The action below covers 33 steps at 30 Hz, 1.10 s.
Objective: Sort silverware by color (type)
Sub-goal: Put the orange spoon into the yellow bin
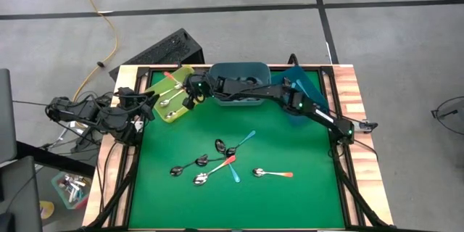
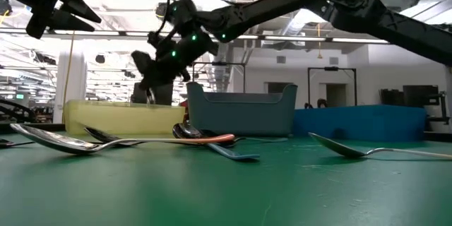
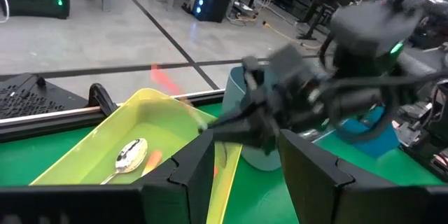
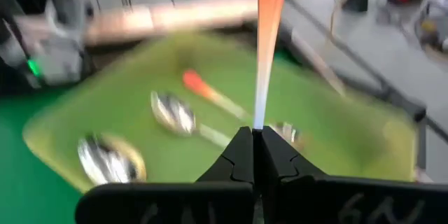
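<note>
Yellow-green bin (image 1: 190, 72), grey-blue bin (image 1: 243, 101), blue bin (image 1: 308, 87) along green mat (image 1: 290, 203) far edge.

1. Right arm (image 1: 304, 105): showing black, jointed links, with small green indicator lights glowing along it.
2. Left arm (image 1: 94, 112): appearing black and bulky (dark cables trailing beside it).
3. Left gripper's fingers (image 3: 192, 175): presenting matte black, angular wedges.

The orange spoon (image 4: 268, 49) pinched in the right gripper (image 4: 255, 155) is blurred; its handle tip runs past the picture's edge.
</note>
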Available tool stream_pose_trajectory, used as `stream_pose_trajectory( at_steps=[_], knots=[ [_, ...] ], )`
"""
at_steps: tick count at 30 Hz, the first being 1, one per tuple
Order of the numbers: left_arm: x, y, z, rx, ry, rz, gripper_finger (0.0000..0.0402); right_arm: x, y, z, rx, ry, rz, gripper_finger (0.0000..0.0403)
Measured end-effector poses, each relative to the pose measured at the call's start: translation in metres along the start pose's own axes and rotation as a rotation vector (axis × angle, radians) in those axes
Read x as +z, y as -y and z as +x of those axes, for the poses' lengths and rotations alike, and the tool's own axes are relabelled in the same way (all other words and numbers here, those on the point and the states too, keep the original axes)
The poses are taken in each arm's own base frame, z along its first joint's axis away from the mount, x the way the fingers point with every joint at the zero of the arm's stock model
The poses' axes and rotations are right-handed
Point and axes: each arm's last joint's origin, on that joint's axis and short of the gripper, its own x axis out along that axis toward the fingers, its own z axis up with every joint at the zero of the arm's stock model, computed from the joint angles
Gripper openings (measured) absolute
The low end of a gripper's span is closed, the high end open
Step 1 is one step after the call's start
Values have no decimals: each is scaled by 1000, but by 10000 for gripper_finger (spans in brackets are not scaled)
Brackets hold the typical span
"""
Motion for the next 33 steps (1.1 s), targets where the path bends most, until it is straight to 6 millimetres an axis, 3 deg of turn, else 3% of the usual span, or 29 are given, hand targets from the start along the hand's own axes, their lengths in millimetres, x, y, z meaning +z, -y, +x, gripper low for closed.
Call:
stream_pose_trajectory(
  at_steps=[10, 20, 33],
  knots=[
    [-1, -1, 0, 7, -1, 8, 143, -19, -1, 10, -3, -66, -17, 10],
    [-1, -1, 0, 7, -1, 8, 143, -22, 5, 11, -25, -93, -14, 11],
    [-1, -1, 0, 7, -1, 8, 143, -21, 6, 11, -30, -81, -11, 66]
  ],
)
